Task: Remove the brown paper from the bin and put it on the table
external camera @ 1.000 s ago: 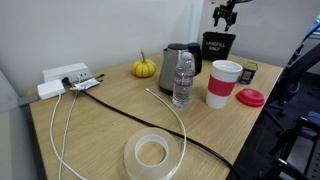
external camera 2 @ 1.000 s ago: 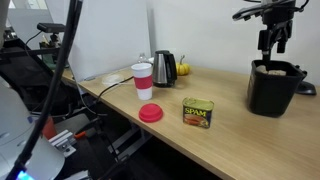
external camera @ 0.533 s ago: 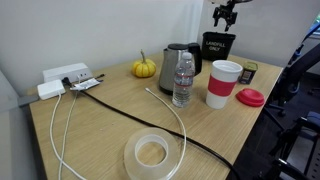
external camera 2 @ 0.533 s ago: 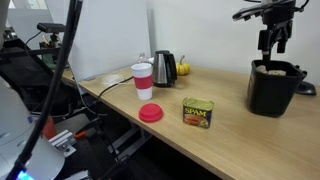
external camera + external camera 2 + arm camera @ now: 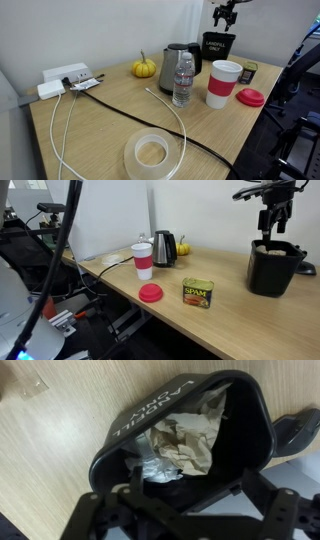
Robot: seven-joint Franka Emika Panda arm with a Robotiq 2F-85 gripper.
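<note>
Looking from the front of the light wood-grain table (image 5: 100,125), the clear tape roll (image 5: 151,153) and red-and-white cup (image 5: 223,83) sit well in front of the small black "LANDFILL ONLY" bin (image 5: 218,45), so they're out of the way. Crumpled brown paper (image 5: 185,445) is inside the bin, piled up near its rim, easy to reach from above. Guessing that's why the black robot gripper (image 5: 226,17) hangs right over the bin, fingers wide apart, holding nothing.
</note>
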